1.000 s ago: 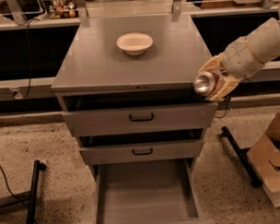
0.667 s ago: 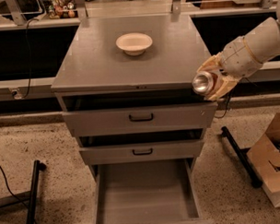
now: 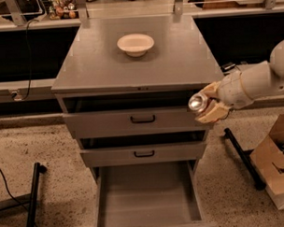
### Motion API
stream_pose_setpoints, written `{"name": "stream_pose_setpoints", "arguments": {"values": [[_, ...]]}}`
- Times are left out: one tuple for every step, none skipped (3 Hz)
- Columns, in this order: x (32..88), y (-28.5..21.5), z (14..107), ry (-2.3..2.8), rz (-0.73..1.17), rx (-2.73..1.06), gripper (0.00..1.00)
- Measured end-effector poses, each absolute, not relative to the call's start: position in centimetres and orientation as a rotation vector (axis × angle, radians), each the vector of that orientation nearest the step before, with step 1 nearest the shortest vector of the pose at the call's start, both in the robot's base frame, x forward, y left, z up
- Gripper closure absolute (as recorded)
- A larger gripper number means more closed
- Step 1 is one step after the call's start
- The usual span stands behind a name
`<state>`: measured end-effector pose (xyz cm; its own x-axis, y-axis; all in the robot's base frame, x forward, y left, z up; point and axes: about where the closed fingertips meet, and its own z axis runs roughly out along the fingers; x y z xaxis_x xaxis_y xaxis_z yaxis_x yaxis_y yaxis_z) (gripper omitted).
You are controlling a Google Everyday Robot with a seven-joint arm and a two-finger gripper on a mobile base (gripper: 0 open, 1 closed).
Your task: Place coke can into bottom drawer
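Note:
The coke can [image 3: 197, 102] lies sideways in my gripper [image 3: 208, 103]; its silver end faces the camera and most of its body is hidden by the cream fingers [image 3: 214, 113]. The gripper is shut on the can and holds it in the air at the cabinet's front right corner, level with the top drawer's front. The bottom drawer [image 3: 147, 197] is pulled out below and to the left of the gripper. Its plain grey inside has nothing in it.
A cream bowl [image 3: 136, 43] sits on the grey cabinet top [image 3: 131, 69]. The two upper drawers [image 3: 142, 119] stand slightly ajar. A cardboard box [image 3: 275, 169] and a black bar [image 3: 241, 158] are on the floor at the right. A black stand [image 3: 33, 198] is at the left.
My gripper has moved down and a little to the left with the can, from the level of the cabinet top to the level of the top drawer's front.

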<state>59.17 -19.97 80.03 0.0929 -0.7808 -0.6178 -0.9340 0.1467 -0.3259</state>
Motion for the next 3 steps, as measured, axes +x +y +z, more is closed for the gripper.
{"name": "stream_pose_setpoints", "arguments": {"values": [[57.6, -19.7, 73.8, 1.919, 0.348, -1.433, 1.0], [56.7, -18.3, 69.7, 2.033, 0.398, -1.305, 1.0], [57.2, -18.6, 66.7, 2.114, 0.43, -1.361, 1.0]]}}
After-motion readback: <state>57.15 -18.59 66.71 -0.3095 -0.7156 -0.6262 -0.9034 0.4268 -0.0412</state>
